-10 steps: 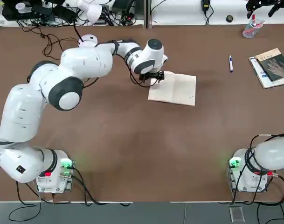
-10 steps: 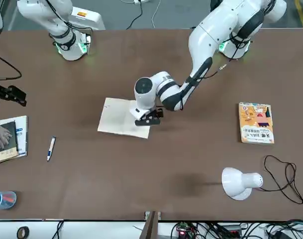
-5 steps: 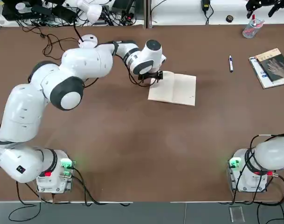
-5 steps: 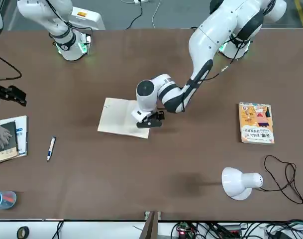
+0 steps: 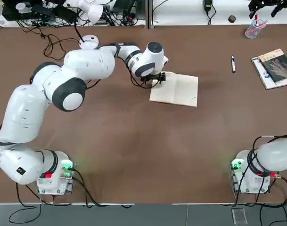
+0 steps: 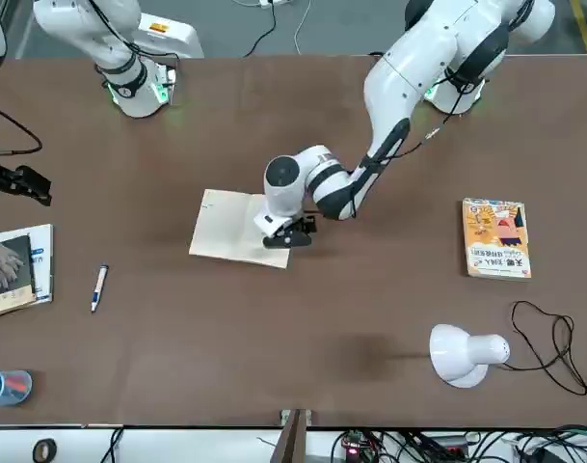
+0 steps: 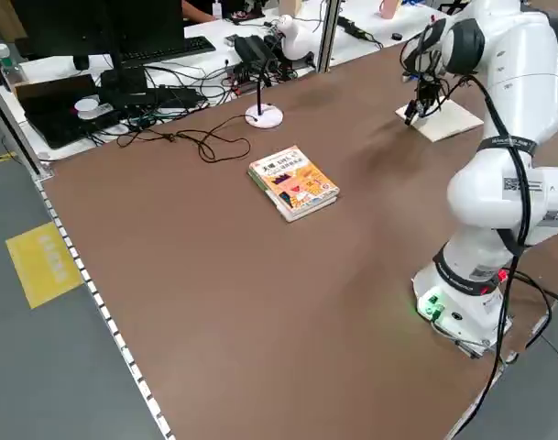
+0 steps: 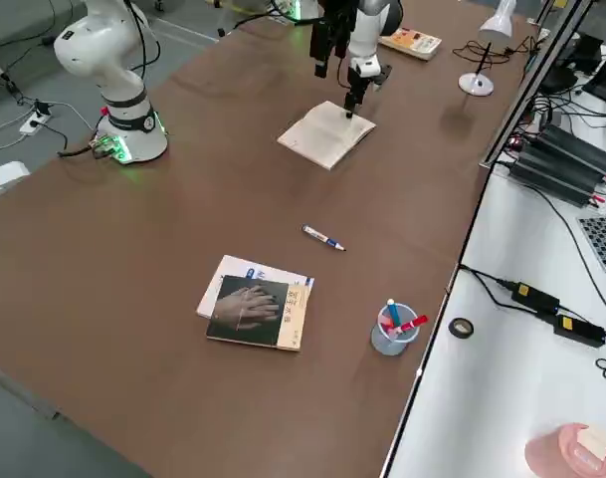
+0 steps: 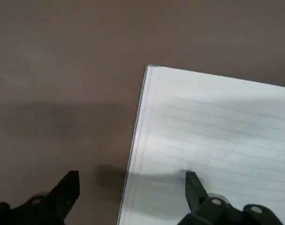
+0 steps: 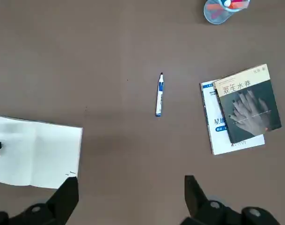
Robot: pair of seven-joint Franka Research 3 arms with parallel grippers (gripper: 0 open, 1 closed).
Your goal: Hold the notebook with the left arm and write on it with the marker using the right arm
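The notebook lies open and flat mid-table, cream pages up, with a small dark scribble at one corner. My left gripper points down at its left edge. In the left wrist view the gripper is open: one finger is over the lined page, the other over bare table. Whether it touches the paper I cannot tell. The marker lies alone to the right. My right gripper is open and empty, high above the marker.
A dark-covered book picturing a hand lies on a white one at the right edge, with a clear cup of pens beyond it. An orange-yellow book, a white desk lamp and loose cables lie on my left side.
The left wrist has shifted slightly at the notebook's left edge. The notebook, the marker and the right gripper have not visibly moved.
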